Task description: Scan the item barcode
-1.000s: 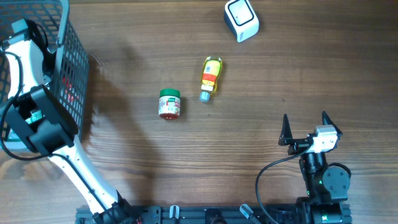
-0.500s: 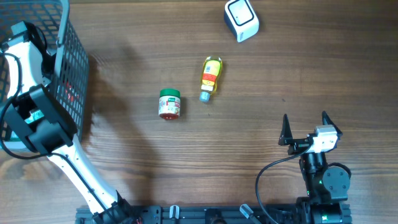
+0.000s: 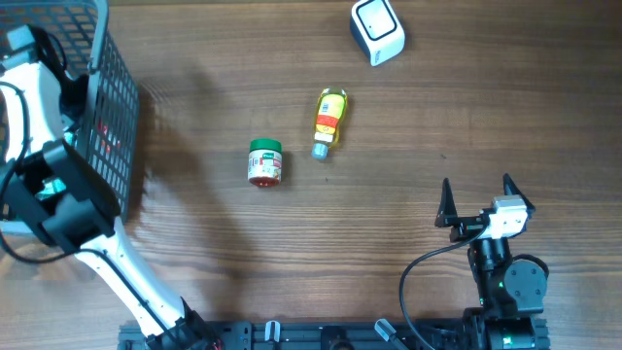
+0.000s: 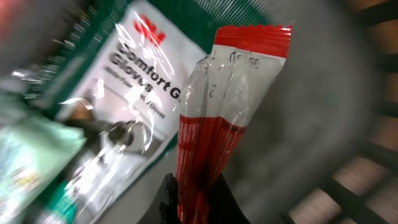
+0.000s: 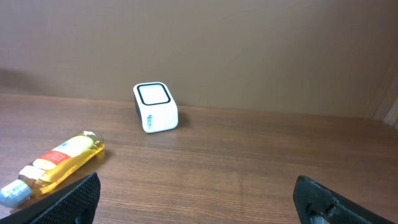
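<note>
In the left wrist view my left gripper [image 4: 199, 202] is shut on the lower end of a red and clear plastic packet [image 4: 224, 106], which stands up from the fingers inside the basket. The overhead view shows the left arm [image 3: 44, 107] reaching into the grey plastic basket [image 3: 109, 87], with its fingers hidden there. The white barcode scanner [image 3: 377, 29] stands at the far side of the table, also seen from the right wrist as scanner [image 5: 155, 107]. My right gripper [image 3: 476, 202] rests open and holds nothing near the front right, with the right gripper [image 5: 199, 199] showing only bare wood between its fingers.
A bagged green and white glove pack [image 4: 134, 93] lies under the packet in the basket. A yellow bottle [image 3: 329, 122] and a green-lidded jar [image 3: 264, 162] lie mid-table. From the right wrist the bottle [image 5: 56, 162] sits front left of the scanner.
The left arm has risen slightly at the basket. The right arm and the items on the table have not moved.
</note>
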Robot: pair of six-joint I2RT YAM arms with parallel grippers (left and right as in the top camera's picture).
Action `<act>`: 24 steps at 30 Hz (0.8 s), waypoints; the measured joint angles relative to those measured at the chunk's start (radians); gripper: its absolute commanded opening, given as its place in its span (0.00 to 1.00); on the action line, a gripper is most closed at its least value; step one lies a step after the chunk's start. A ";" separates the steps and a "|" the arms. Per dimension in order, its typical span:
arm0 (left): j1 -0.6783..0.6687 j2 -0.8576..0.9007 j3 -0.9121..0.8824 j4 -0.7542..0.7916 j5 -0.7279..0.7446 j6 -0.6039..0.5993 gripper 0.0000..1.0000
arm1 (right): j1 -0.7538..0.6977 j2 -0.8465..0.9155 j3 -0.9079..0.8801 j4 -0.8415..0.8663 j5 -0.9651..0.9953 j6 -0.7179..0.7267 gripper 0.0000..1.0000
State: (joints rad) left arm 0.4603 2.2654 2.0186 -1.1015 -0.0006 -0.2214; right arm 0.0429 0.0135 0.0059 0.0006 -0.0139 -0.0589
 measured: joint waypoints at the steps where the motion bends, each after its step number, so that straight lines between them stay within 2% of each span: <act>1: 0.000 -0.021 0.000 -0.002 0.000 0.000 0.04 | 0.000 0.000 0.000 0.000 0.000 0.000 1.00; 13: 0.000 -0.285 -0.002 -0.016 -0.008 -0.002 0.04 | 0.000 0.000 0.000 0.000 0.000 0.000 0.99; 24: -0.024 -0.801 -0.003 0.051 -0.043 -0.028 0.04 | 0.000 0.000 0.000 0.000 0.000 0.000 1.00</act>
State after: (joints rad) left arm 0.4362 1.4647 2.0151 -1.0508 -0.0433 -0.2497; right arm 0.0429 0.0135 0.0059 0.0002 -0.0139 -0.0589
